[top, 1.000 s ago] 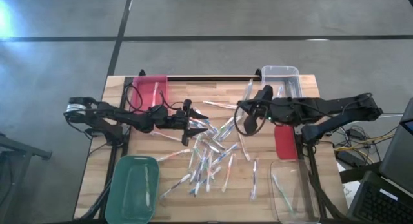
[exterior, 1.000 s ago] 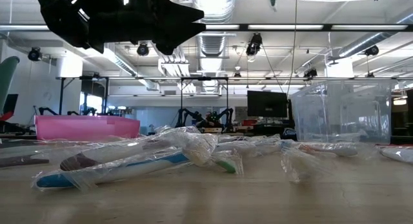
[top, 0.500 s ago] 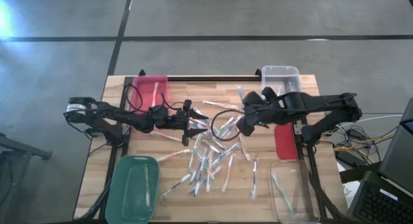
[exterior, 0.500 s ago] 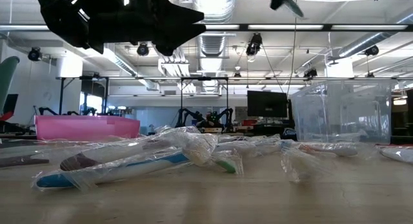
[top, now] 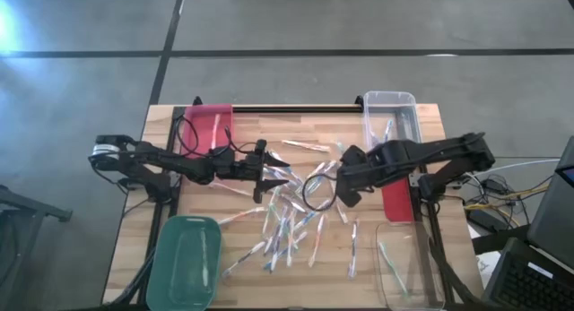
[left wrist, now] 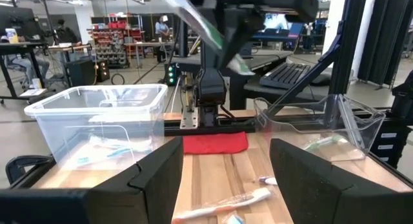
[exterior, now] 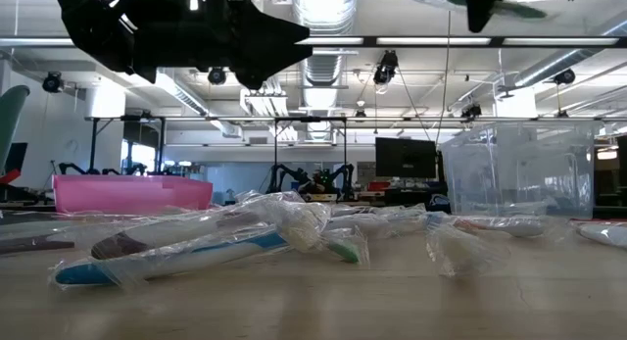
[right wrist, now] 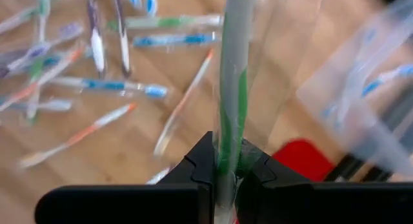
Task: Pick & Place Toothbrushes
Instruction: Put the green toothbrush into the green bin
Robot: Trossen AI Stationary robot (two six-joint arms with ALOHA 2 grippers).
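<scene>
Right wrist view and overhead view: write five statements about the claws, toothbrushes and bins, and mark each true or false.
1. The right claw is shut on a wrapped toothbrush with green accents. True.
2. The left claw grips a toothbrush. False: its fingers are open and hold nothing, above the pile's edge.
3. The green bin sits on the left arm's side, at the table's near corner. True.
4. The pink bin lies beside the right arm. False: it lies on the left arm's side.
5. The loose toothbrushes are all sorted into bins. False: many lie scattered mid-table.
</scene>
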